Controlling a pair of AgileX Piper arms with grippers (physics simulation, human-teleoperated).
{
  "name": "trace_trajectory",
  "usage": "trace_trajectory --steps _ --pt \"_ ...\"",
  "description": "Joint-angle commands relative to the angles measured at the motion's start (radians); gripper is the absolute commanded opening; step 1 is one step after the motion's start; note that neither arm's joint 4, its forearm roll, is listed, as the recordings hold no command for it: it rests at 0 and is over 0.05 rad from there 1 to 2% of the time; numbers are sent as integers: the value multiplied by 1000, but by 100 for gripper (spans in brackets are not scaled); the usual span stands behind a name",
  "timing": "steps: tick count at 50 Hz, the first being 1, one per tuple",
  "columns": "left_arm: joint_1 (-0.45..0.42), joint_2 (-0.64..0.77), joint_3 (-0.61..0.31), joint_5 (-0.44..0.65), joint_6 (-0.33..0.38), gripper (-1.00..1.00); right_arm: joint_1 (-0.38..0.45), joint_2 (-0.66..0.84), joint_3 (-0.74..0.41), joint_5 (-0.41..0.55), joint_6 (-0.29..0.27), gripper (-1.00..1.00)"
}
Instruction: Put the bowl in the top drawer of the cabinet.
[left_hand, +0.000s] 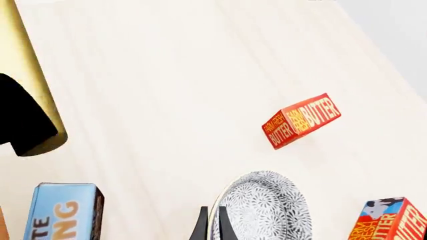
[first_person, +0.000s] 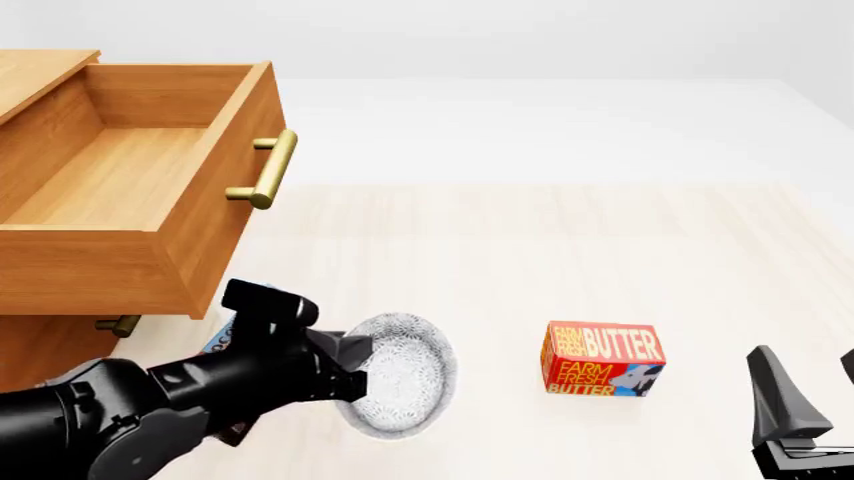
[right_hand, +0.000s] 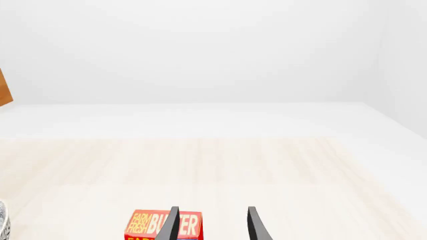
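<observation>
1. Front view, nearest first: the left claw (first_person: 358, 372) is clamped on the near-left rim of the bowl (first_person: 400, 375), one finger inside and one outside. The bowl sits tilted on edge at the near left of the counter (first_person: 534, 260), below the drawer.
2. At the near right, the right claw (first_person: 801, 385) hangs idle, its fingers apart and holding nothing.
3. Just right of the bowl stands a red butter box (first_person: 603, 359) reading "FARM FRESH BUTTER". The left wrist view shows a second such box, plus a blue carton (left_hand: 61, 212) whose lettering is cut off.
4. Farther back on the left, the top drawer (first_person: 127, 190) of the cabinet (first_person: 40, 350) stands pulled out and bare inside.
5. My worry: a thin rim pinch could let the bowl swivel or slip while lifting, or it could knock the drawer's front panel or brass handle (first_person: 264, 170).
</observation>
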Motion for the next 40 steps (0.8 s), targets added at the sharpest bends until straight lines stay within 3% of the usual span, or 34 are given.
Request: trace_trajectory --steps 1,40 --pt "2 -74 -7 37 68 -100 0 0 0 0 0 100" --pt "-37 -281 -75 192 171 -100 0 0 0 0 0 100"
